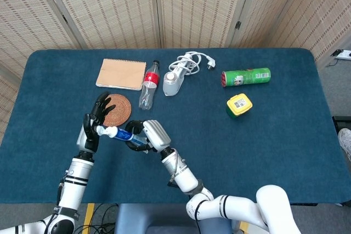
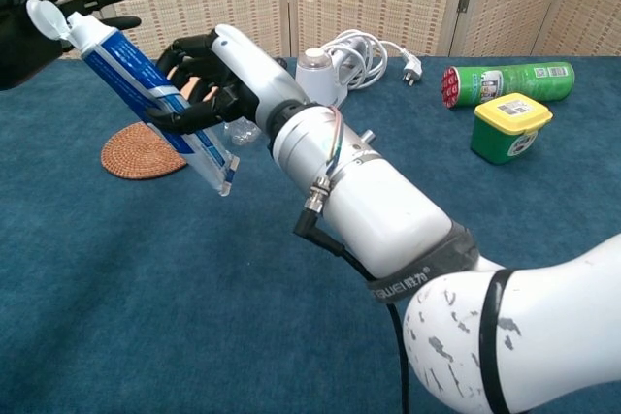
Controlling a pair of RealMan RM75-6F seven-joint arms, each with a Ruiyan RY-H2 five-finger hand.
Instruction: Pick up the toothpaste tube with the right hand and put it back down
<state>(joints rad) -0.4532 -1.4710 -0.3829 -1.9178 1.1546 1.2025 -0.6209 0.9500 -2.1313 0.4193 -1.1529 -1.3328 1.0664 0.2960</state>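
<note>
Right hand (image 2: pixel 209 79) grips raised toothpaste tube (image 2: pixel 150 94), left hand (image 1: pixel 96 121) spread beside cap.

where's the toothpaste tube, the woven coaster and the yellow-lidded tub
toothpaste tube (image 2: pixel 146 84), chest view, blue body
woven coaster (image 1: pixel 119 108), head view, right half
yellow-lidded tub (image 1: pixel 239 104), head view, lid
</note>
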